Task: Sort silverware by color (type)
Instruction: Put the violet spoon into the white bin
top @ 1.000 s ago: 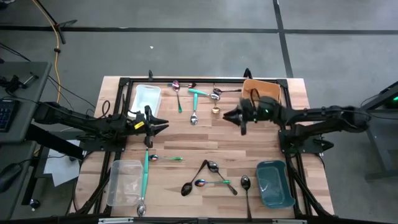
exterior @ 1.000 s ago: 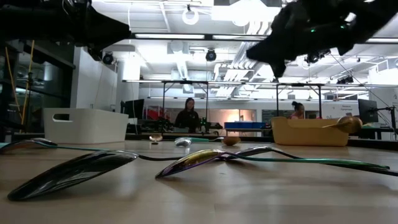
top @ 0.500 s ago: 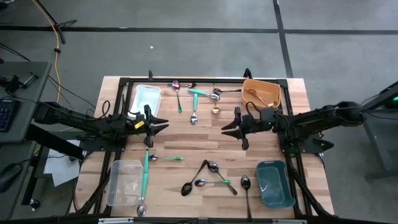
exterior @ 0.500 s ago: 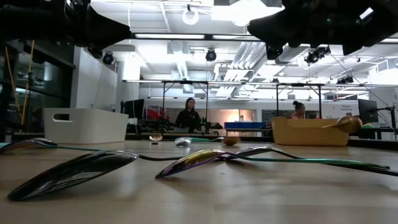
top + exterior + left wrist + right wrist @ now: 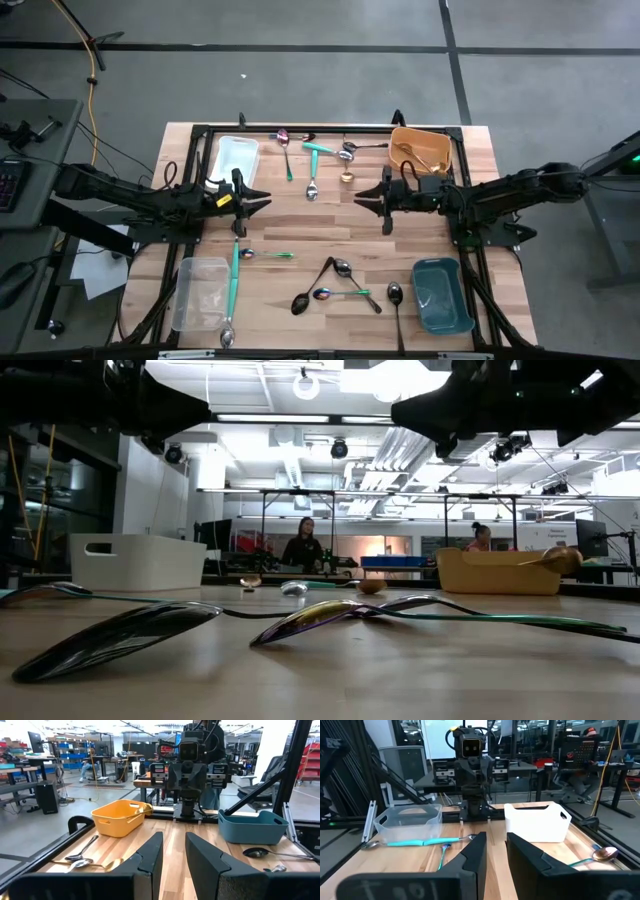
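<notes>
Silverware [image 5: 338, 278] lies scattered on the table, apart from both empty grippers, left [image 5: 262, 200] and right [image 5: 362, 199], fingers slightly parted.

Four plastic bins sit near the corners of the wooden table [image 5: 330, 215]: a white bin [image 5: 234, 158], an orange bin [image 5: 422, 150], a clear bin [image 5: 199, 293] and a teal bin [image 5: 441, 294]. Beyond, a person [image 5: 303, 546] sits (at a workbench).
</notes>
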Controlling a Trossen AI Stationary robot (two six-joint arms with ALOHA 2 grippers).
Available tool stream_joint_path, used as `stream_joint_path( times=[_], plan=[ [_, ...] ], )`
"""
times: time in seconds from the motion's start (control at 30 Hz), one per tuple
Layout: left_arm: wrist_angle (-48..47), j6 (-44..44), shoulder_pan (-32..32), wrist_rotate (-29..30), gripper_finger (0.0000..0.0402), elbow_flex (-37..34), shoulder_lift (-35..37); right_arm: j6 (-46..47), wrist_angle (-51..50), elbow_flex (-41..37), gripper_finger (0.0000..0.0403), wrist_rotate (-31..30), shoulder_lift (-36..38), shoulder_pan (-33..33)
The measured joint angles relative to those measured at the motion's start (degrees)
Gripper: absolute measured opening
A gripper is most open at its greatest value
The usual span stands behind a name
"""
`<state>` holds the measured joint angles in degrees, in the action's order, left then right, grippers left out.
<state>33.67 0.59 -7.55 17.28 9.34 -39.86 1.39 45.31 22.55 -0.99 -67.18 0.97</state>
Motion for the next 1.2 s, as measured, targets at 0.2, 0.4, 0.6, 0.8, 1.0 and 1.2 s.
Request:
stream_joint_path(
  times=[0.2,0.4,0.6,0.8,1.0,1.2],
  plan=[
    [-0.02,0.78,-0.01,-4.10,0.0074,0.46,-0.07,0.08,0.75,0.00,0.0069,0.02,0.00,-0.02],
    [-12.19,0.80,-3.17,-7.82,0.0093,10.39,-3.81,0.08,1.05,0.00,0.0069,0.09,0.00,-0.01],
    [-47.55,6.49,-9.36,-1.85,0.0142,27.34,-13.61,0.08,1.23,0.00,0.0069,0.11,0.00,-0.02],
    [-66.64,20.77,-14.80,-3.57,0.0180,34.90,-25.71,0.86,1.15,0.00,0.0069,0.13,0.00,-0.02],
    [-70.50,26.24,-18.19,-9.29,0.0193,35.85,-36.76,0.08,1.29,0.01,0.0069,0.15,-0.01,0.00],
    [-70.57,26.24,-18.15,-9.09,0.0193,35.91,-43.37,-0.35,1.65,0.04,0.0069,0.13,0.00,0.04]
  ],
)
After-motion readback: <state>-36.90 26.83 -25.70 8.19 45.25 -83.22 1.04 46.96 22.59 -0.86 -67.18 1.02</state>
